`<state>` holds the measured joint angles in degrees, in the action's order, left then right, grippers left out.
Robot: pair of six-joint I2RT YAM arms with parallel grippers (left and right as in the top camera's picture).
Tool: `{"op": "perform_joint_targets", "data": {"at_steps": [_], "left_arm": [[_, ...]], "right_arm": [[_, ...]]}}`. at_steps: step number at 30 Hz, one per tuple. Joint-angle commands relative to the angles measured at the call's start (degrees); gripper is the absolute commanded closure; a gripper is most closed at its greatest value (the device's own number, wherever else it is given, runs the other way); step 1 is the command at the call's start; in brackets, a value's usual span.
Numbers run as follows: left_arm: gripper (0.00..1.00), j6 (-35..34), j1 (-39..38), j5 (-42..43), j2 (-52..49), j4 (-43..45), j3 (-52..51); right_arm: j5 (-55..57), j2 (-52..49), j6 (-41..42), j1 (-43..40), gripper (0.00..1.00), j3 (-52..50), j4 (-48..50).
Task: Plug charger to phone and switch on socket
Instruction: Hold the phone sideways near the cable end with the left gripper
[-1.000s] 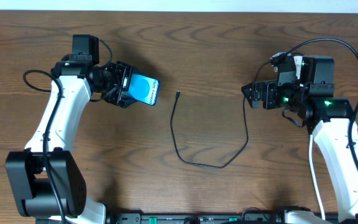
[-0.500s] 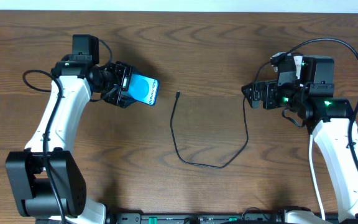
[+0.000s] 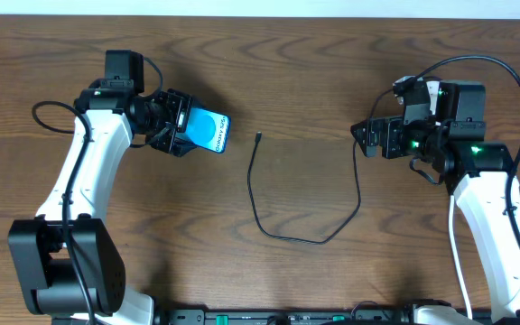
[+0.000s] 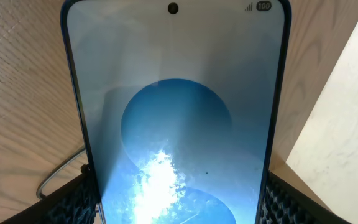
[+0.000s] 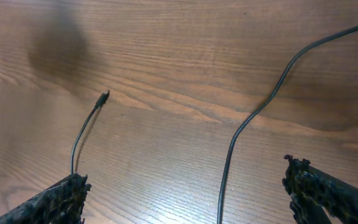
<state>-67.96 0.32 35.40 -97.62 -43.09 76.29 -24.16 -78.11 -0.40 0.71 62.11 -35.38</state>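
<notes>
**Item 1: left pincer** (image 3: pixel 171 125). Left part of the counter (image 3: pixel 314 54). Pinching the phone by its two long edges; the ribbed fingers (image 4: pixel 79 199) show at either side in the left wrist view.

**Item 2: phone** (image 3: pixel 209 131). Blue screen up, appears tilted; whether it rests on the wood cannot be told. Its long axis runs from the left pincer out to the right, with the free short end toward the middle of the counter. The front-camera dot sits at the end toward the left arm, so the charging port is probably at the free end, facing toward the cable.

**Item 3: charger** (image 3: pixel 283 236). Black cable lying loose on the middle of the counter in an open loop. The plug tip (image 3: pixel 257 137) lies just right of the phone's free end, apart from it, and points toward the counter's far edge, roughly crosswise to the phone's long axis. The other end runs under the right arm and cannot be traced.

**Item 4: right pincer** (image 3: pixel 368 138). Right part of the counter, spread wide, holding nothing. The plug tip lies to its left, well apart and closer to the phone, but this is the only free arm, so fetching the tip probably falls to it.

**Item 5: socket**. Not in any view.
</notes>
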Motion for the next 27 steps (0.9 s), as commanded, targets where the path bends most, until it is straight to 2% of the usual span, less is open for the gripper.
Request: {"op": "perform_joint_targets", "data": {"at_steps": [1, 8, 27], "left_arm": [[0.45, -0.7, 0.2, 0.0, 0.6, -0.4, 1.2], [0.51, -1.6, 0.2, 1.5, 0.6, -0.6, 1.2], [0.51, -4.8, 0.3, 4.7, 0.6, -0.6, 1.2]], "right_arm": [[0.1, -0.2, 0.8, 0.5, 0.01, 1.2, -0.2], [0.1, -0.2, 0.8, 0.5, 0.01, 1.2, -0.2], [0.1, -0.2, 0.8, 0.5, 0.01, 1.2, -0.2]]}}
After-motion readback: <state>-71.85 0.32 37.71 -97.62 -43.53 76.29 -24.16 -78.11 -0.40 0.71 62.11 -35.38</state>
